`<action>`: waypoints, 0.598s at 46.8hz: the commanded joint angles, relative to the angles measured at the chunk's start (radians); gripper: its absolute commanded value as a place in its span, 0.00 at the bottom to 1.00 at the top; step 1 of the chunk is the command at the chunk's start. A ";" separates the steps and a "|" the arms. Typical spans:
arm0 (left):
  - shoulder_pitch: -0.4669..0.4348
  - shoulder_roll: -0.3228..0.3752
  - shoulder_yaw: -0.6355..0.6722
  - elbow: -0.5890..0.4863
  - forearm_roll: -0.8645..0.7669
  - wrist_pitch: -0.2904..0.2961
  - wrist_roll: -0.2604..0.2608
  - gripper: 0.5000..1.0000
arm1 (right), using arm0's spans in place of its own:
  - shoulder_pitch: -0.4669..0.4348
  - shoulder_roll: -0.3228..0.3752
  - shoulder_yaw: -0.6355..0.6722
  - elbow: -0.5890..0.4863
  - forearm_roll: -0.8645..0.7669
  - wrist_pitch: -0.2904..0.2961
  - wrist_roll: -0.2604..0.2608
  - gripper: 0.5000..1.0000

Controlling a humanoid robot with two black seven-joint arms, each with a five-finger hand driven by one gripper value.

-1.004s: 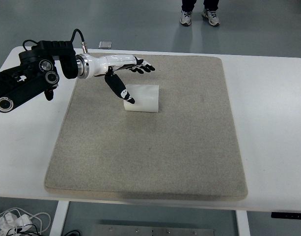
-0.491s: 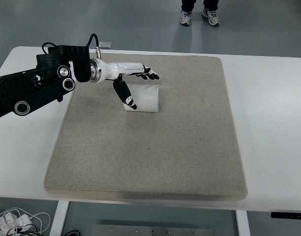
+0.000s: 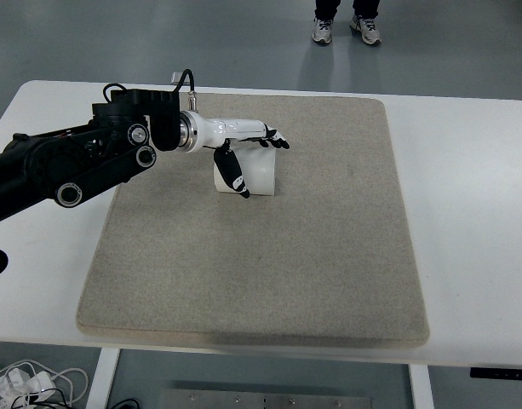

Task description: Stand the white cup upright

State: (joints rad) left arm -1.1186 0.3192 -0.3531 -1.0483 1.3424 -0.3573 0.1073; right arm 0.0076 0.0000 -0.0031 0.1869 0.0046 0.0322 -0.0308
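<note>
White cup [image 3: 259, 175] beneath left robot hand [image 3: 243, 153], possibly touching

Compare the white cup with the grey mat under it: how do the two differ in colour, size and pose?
Colour: the white cup is plain white, while the grey mat is speckled beige-grey.
Size: the cup is small; the mat covers most of the white table.
Pose: the cup lies on its side under the open left hand; the mat lies flat.
Both rest on the table.
</note>
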 commanded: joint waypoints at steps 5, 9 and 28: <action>0.000 -0.025 0.005 0.031 0.000 0.000 0.012 0.96 | 0.002 0.000 0.000 0.000 0.000 0.000 0.000 0.90; 0.000 -0.045 0.005 0.051 0.006 0.000 0.012 0.96 | 0.000 0.000 0.000 0.000 0.000 0.000 0.000 0.90; 0.003 -0.066 0.005 0.068 0.049 0.005 0.017 0.60 | 0.000 0.000 0.000 0.000 0.000 0.000 0.000 0.90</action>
State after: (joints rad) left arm -1.1168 0.2531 -0.3481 -0.9801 1.3841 -0.3528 0.1232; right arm 0.0077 0.0000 -0.0031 0.1863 0.0046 0.0322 -0.0307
